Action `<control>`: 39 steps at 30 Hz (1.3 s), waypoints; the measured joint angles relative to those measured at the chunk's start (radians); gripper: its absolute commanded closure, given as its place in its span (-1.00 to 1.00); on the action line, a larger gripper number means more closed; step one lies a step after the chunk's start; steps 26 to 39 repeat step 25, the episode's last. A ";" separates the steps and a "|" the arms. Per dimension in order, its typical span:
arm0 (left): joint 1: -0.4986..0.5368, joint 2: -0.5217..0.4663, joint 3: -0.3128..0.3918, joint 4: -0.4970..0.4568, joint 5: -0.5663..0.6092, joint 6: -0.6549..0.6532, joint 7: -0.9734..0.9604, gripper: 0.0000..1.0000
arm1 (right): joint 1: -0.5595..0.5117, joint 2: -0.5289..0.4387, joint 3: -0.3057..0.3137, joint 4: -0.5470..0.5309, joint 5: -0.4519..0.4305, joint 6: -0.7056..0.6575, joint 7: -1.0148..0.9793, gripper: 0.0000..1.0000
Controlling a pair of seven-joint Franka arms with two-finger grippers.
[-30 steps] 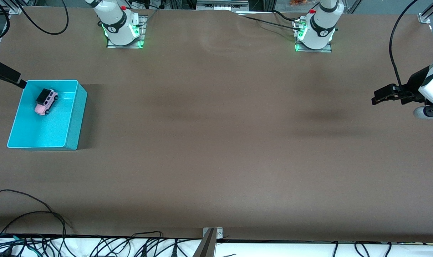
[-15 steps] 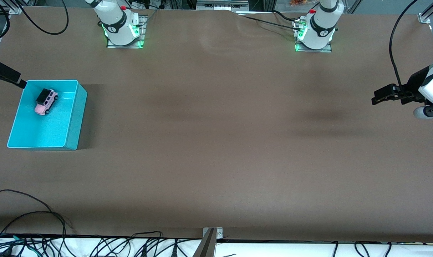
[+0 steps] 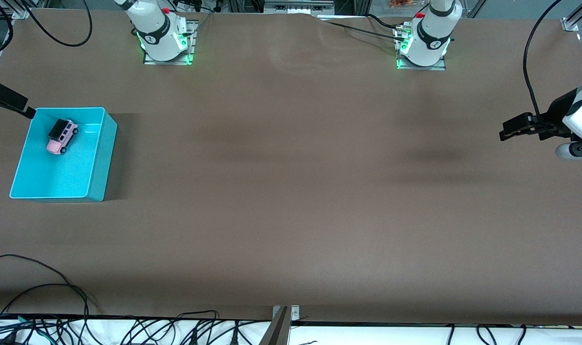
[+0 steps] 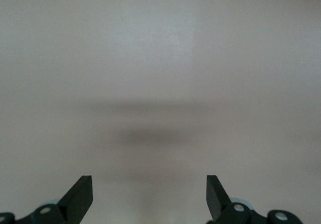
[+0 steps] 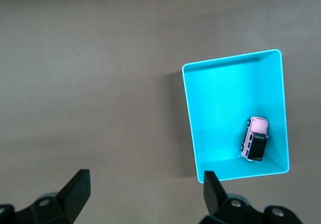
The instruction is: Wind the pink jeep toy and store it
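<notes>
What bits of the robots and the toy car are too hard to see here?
- Right gripper: front view, mostly cut off by the picture's edge, above the table beside the turquoise bin.
- Pink jeep toy: too small to show any winding part, both views.
- Left gripper: front view, its arm is cut off.

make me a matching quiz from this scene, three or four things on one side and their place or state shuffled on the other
Things:
1. small light pink jeep toy with black roof
2. rectangular turquoise plastic bin
3. left gripper
4. right gripper

Places or states:
A. open, over bare brown table at the left arm's end
B. lying inside the bin, in the part farther from the front camera
C. open, up beside the bin at the right arm's end
D. standing on the brown table at the right arm's end

Pairs: 1-B, 2-D, 3-A, 4-C
</notes>
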 measured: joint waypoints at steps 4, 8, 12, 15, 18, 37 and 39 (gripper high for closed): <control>0.001 0.000 0.000 0.003 0.000 0.003 0.000 -1.00 | 0.000 0.000 0.000 0.000 0.000 0.000 0.000 -1.00; 0.004 0.000 0.000 0.006 0.000 0.015 0.000 -1.00 | 0.000 0.000 0.000 0.000 0.000 0.000 0.000 -1.00; 0.005 0.000 0.000 0.006 0.000 0.026 0.000 -1.00 | 0.000 0.000 0.000 0.000 0.000 0.000 0.000 -1.00; 0.005 0.000 0.000 0.006 0.000 0.028 0.000 -1.00 | 0.000 0.000 0.000 0.000 0.000 0.000 0.000 -1.00; 0.005 0.000 0.000 0.006 0.000 0.028 0.000 -1.00 | 0.000 0.000 -0.001 0.000 0.000 0.000 0.000 -1.00; 0.008 0.000 0.001 0.006 0.000 0.030 0.000 -1.00 | -0.001 0.000 -0.002 0.000 0.000 0.000 0.000 -1.00; 0.008 0.000 0.001 0.006 0.000 0.030 0.000 -1.00 | -0.001 0.000 -0.002 0.000 0.000 0.000 0.000 -1.00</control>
